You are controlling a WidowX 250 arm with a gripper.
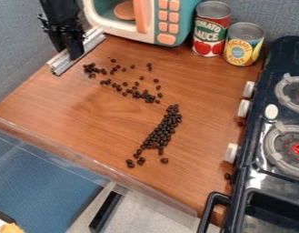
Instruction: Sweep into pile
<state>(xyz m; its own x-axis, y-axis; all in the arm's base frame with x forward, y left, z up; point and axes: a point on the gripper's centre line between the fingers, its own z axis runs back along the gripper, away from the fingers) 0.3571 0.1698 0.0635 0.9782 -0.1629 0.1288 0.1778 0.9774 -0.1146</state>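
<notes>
At the upper left, the black gripper [71, 51] hangs down over the counter's back left edge, holding a sweeping tool with a long, light metal-coloured bar [86, 51]. The bar lies slanted at the counter's left side. Dark round beans [161, 132] form a dense elongated pile at the middle of the wooden counter [85, 113]. Looser beans [139, 94] are scattered above it, reaching toward the bar. A few beans [131, 164] lie at the pile's lower end, and single ones [228, 176] sit beside the stove.
A toy microwave [166, 22] stands at the back, with a tomato sauce can [210, 29] and a yellow can [243, 44] to its right. The toy stove [261, 154] with knobs and a black handle runs along the right side. The counter's front edge slants across the lower left.
</notes>
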